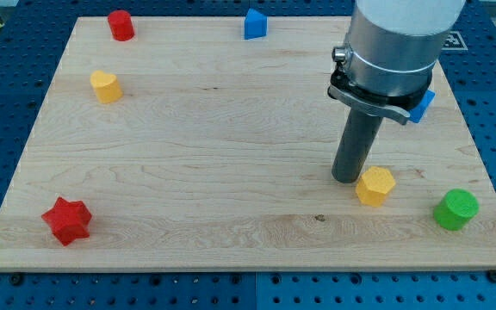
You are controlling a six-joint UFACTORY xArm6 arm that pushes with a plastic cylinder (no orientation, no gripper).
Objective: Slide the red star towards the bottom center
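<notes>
The red star (66,220) lies near the board's bottom left corner. My tip (347,178) rests on the board at the view's right, far to the right of the star. It stands just left of a yellow hexagon block (375,186), close to touching it. The arm's grey body (394,52) rises above the tip and hides part of a blue block (423,104).
A red block (120,25) and a blue block (255,24) sit along the top edge. A yellow heart-like block (105,87) is at the upper left. A green cylinder (455,210) sits at the lower right. The wooden board (213,146) lies on a blue perforated table.
</notes>
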